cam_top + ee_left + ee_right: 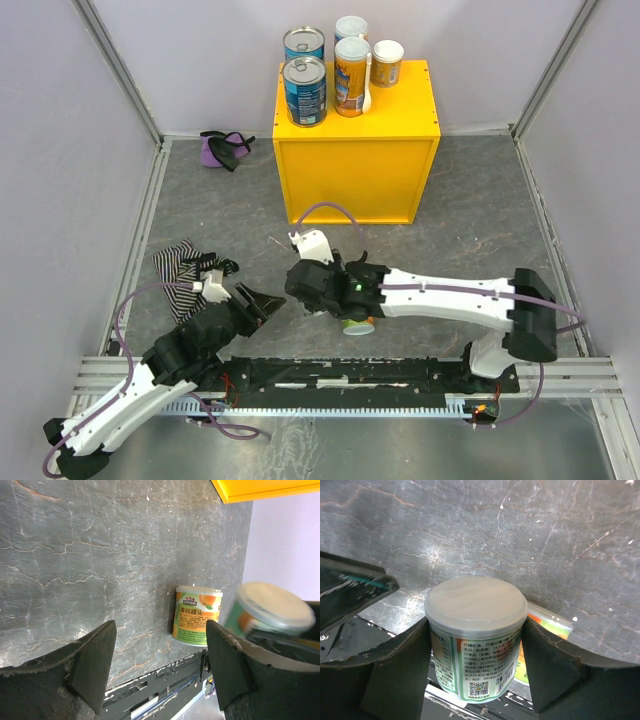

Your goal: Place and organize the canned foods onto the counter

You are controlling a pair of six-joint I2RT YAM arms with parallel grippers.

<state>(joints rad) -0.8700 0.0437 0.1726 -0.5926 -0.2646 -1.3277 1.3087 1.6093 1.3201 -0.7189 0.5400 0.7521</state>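
Nearest to us, the left gripper is wide open and holds nothing. It hangs low over the table, close to the other arm.

Just past it, the right gripper is closed on a green can with a white lid. One finger presses on each side of the can. From the left wrist view the can looks tipped and a bit blurry, so we think it is off the table.

A second can lies on its side on the table just beside it (the same kind, with green and orange on it).

Far at the back is the yellow box. Five cans stand on the back and left of its top. The front right part is bare.

What could go wrong? The held can could bump the second can and knock it away, because they are so near. The two arms could hit each other, because the left gripper is so close. The can could slip if the fingers do not squeeze hard enough. On the box, the can could push the other cans. If we set it too near the edge, it could fall off.
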